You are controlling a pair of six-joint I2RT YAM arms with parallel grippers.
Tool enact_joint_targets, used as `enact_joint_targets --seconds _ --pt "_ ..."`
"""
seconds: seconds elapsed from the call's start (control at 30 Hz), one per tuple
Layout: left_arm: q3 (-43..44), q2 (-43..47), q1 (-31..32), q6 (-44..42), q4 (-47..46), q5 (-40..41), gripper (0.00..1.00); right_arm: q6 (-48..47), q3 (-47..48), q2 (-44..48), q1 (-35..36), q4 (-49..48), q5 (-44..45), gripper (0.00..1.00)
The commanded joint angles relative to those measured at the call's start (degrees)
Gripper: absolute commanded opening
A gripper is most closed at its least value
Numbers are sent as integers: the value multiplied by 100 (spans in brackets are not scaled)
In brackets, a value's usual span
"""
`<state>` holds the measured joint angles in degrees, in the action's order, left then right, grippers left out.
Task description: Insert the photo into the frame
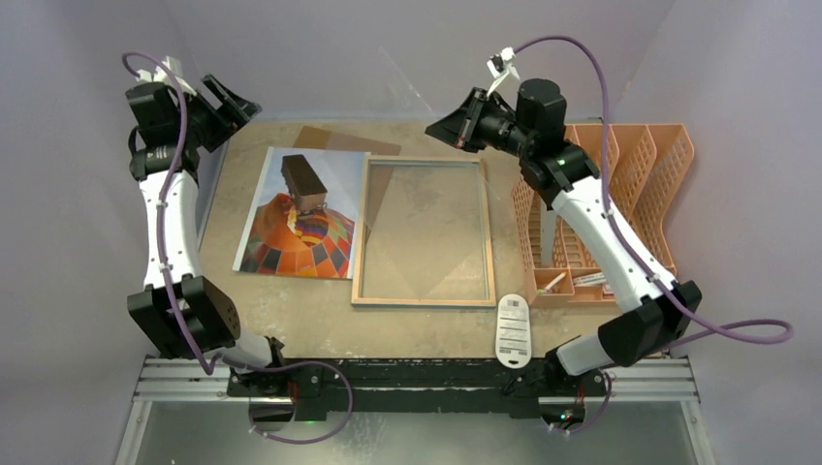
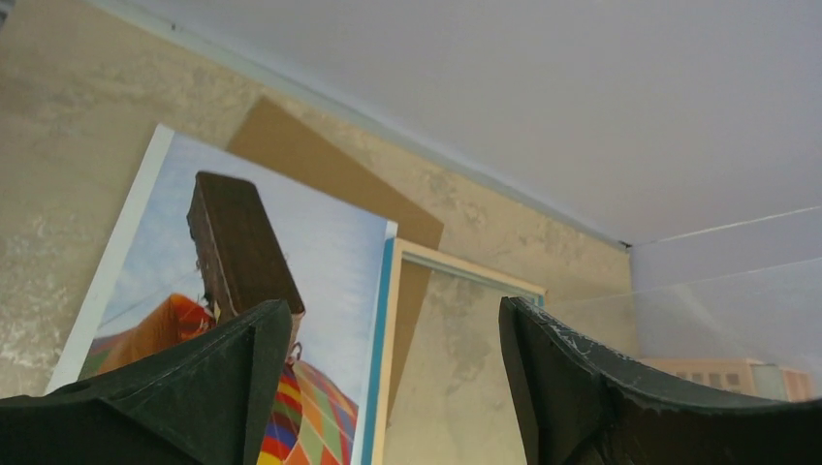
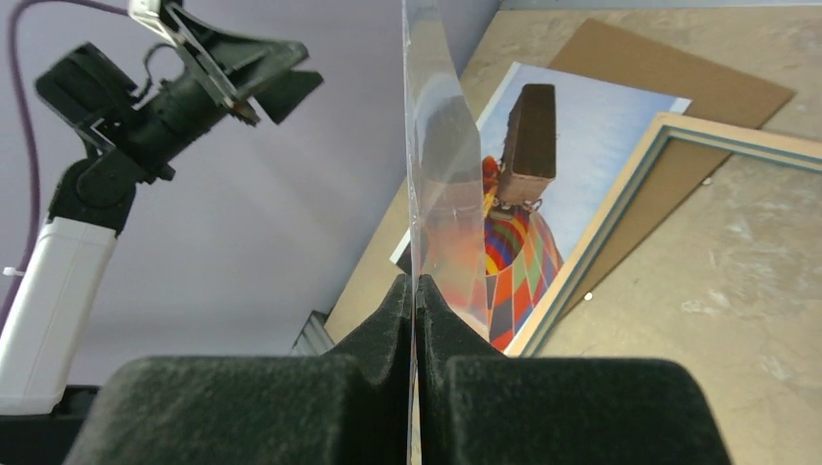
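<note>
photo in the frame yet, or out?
Out. The photo lies face up on the table beside the frame; the frame's opening holds no print.

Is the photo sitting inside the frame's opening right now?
No, the photo lies flat to the left of the frame, not within its opening.

A robotics lab cell: plain lilac walls (image 1: 388, 48) enclose the worktop (image 1: 291, 300); left arm (image 1: 165, 232) and right arm (image 1: 601, 228) bolted to aluminium rail (image 1: 174, 383).
</note>
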<state>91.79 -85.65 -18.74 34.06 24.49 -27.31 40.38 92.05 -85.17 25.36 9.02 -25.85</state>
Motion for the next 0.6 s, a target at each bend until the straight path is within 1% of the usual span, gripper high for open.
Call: enact_joint_targets --seconds 0.0,0.1,0.17,0.23,0.3,0.37,0.47,0.57 --pt "-501 58 7 -304 -347 -331 82 -249 90 424 7 311 698 0" --pt "-1039 195 235 -132 -501 -287 79 -279 83 448 13 431 1041 0" --pt "-1518 273 615 -62 -781 -192 79 -270 82 459 7 501 1311 0" --pt "-1856 217 1070 -155 -708 67 78 -215 -51 574 11 439 1741 0" --pt "-2203 54 1464 -147 -744 47 75 -151 -283 771 15 270 2281 0" --pt "-2475 -134 1795 -141 -824 66 72 -90 -464 913 6 151 2617 0" --pt "-2695 -455 2356 -148 -1100 142 69 35 -522 950 5 180 2933 0" --pt "-2503 -913 2797 -278 -1056 368 67 149 -577 941 9 133 3002 0"
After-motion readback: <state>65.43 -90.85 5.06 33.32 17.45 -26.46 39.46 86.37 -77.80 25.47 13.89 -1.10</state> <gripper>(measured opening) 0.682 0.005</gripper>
